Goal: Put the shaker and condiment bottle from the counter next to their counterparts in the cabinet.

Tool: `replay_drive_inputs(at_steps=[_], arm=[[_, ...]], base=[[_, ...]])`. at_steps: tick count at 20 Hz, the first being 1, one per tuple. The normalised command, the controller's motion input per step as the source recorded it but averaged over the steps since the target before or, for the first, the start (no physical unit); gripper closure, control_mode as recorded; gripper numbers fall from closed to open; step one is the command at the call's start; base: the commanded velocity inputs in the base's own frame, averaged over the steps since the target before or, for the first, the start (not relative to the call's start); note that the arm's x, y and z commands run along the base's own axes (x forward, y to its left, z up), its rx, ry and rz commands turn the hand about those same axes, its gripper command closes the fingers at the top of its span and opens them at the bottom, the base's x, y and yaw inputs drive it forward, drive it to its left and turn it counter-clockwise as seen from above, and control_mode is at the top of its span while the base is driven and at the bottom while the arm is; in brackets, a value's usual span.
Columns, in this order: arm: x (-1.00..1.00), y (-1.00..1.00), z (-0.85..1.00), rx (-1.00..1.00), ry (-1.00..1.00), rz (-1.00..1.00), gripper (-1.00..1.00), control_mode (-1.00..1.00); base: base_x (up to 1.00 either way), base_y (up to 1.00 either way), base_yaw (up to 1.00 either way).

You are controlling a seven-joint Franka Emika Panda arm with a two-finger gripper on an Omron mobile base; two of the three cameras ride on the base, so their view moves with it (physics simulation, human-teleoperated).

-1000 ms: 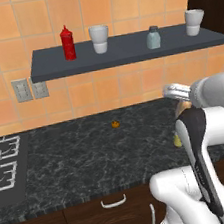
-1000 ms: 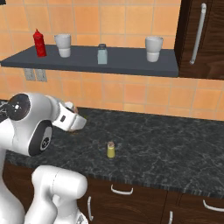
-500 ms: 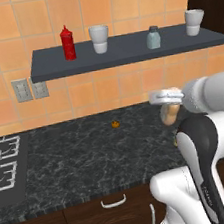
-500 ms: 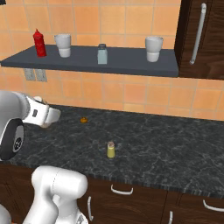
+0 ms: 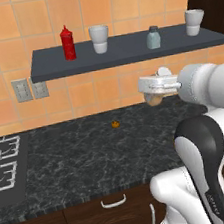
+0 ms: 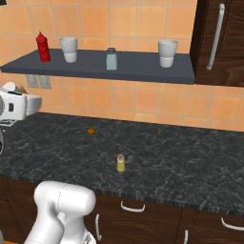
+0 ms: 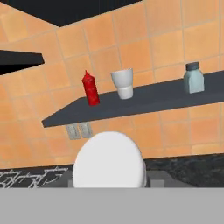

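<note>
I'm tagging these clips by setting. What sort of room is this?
A rendered kitchen, by the look of it: a marble-veined black counter over brown drawers, a stove burner at the left, and a wall shelf with cups and a red bottle.

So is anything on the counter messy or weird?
A tiny orange blob lies alone on the black counter near the wall, like a dropped crumb. I can't tell what it is. The yellow-green shaker stands upright.
</note>
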Motion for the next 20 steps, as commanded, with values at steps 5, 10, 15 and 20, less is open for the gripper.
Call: replay_drive_inputs(at_steps=[5,10,15,20], arm=[[-0.08,0.37,0.77,0.00,-0.05,0.07,1.00,-1.00],[0.00,0.22,0.78,0.00,0.00,0.11,1.00,-1.00],[-0.07,0.34,0.09,-0.06,-0.02,0.09,1.00,-1.00],[0.29,0.18,0.15,-0.07,0.00,0.09,1.00,-1.00]], base=[[0.00,0.00,0.00],[0.00,0.00,0.00],[0.00,0.00,0.00],[0.00,0.00,0.00]])
